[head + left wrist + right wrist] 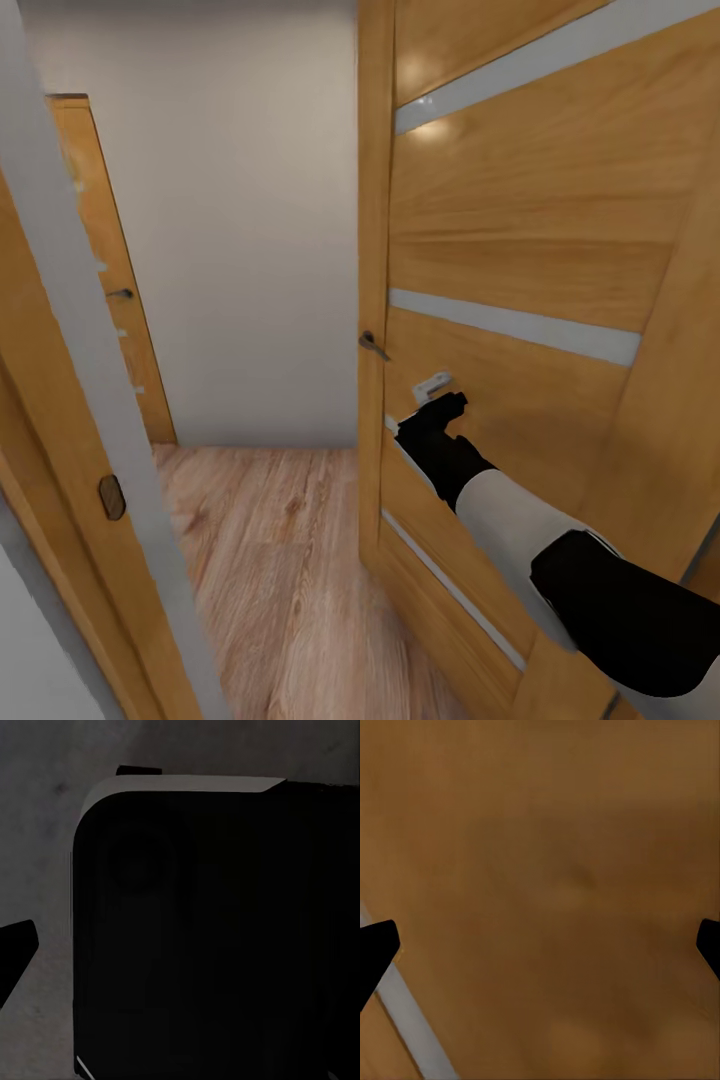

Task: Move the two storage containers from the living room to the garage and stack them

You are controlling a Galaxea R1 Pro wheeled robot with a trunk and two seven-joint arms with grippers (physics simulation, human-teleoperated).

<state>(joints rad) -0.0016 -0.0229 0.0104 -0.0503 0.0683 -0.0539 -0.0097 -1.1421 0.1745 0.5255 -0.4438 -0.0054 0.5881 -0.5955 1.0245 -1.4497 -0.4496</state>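
Note:
The two storage containers are out of view. My right arm reaches forward to a wooden door (520, 250), and my right gripper (443, 402) is up against its face just below and right of the door handle (372, 343). In the right wrist view my right gripper (540, 949) is open, its fingertips (375, 952) far apart with only the door's brown panel and a pale stripe (412, 1020) between them. In the left wrist view my left gripper (180, 952) hangs close to a dark part of my own body (202, 945) over a grey surface; one fingertip (15, 956) sits at the frame's edge.
I stand in a narrow doorway. A door frame (80, 330) with a strike plate (111, 497) runs down the left. The open door stands on the right. Light wood-plank floor (290, 560) leads to a beige wall (240, 250); another wooden door (105, 260) stands at the back left.

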